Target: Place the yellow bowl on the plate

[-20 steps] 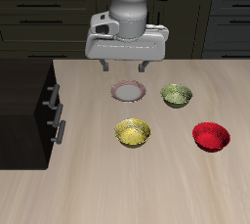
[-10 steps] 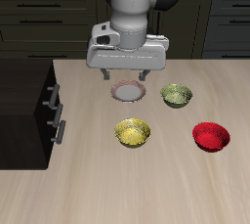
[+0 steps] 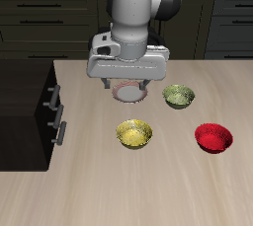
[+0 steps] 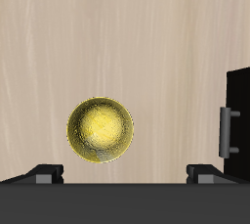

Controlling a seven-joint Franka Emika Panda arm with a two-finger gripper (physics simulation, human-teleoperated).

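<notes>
The small round golden-yellow glossy bowl point(image 3: 134, 133) sits on the pale wooden table point(image 3: 119, 195), empty and ungrasped. The two-finger gripper point(image 3: 126, 83) is held above the small flat white plate with a pinkish-red rim point(image 3: 130, 94), its fingers spread apart around nothing. From the gripper, the bowl lies at about six o'clock, nearer the table's front edge. No writing or labels can be read.

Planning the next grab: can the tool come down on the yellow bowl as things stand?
Probably yes. The yellow bowl sits alone on bare table, apart from the green bowl, the red bowl and the plate. The tool hangs open above the plate, and the wrist view shows nothing over the bowl.
</notes>
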